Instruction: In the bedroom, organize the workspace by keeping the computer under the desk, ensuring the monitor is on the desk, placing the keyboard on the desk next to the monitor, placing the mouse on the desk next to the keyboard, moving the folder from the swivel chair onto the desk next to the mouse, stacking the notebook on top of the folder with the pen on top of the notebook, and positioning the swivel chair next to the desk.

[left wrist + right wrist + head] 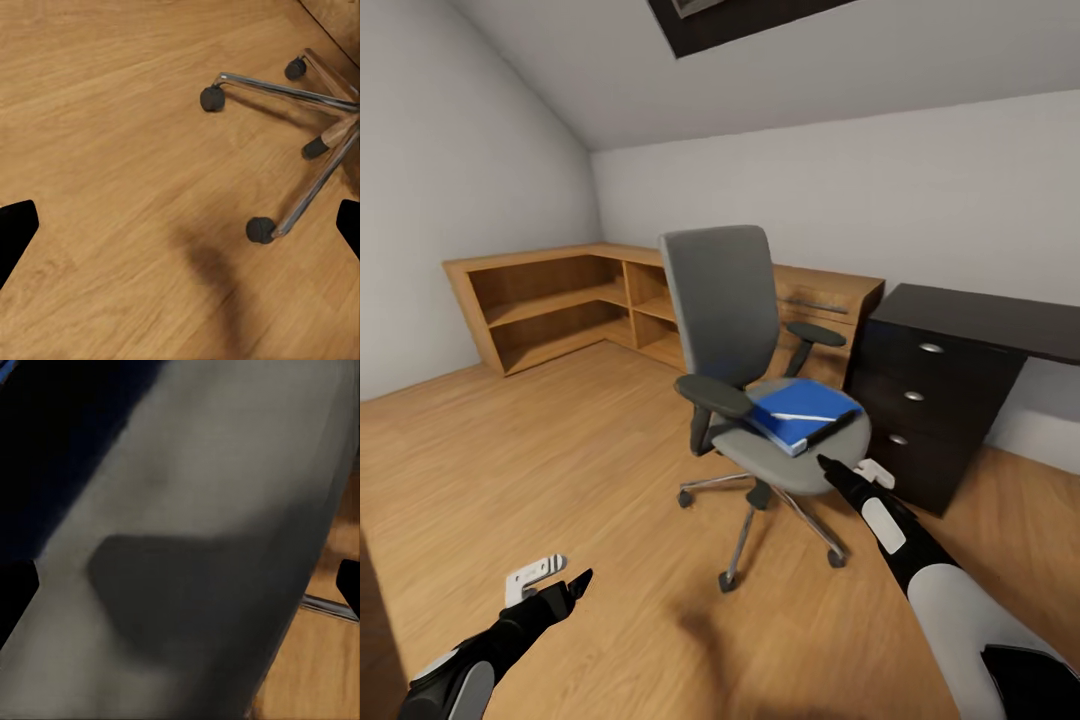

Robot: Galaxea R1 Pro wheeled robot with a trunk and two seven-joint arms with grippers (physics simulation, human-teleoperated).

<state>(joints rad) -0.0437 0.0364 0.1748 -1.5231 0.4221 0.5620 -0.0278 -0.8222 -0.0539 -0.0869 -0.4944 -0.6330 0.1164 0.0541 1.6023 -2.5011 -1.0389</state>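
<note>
Folder (797, 413) looks stiff and heavy; I'd grip its near edge with my right gripper (828, 466), jaws spread.

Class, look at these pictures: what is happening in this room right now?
A two-armed robot faces a swivel chair beside a black desk. A blue folder lies on the seat with a pen on top. The right gripper is at the seat's front edge, open and empty. The left gripper hangs open above the wooden floor.
</note>
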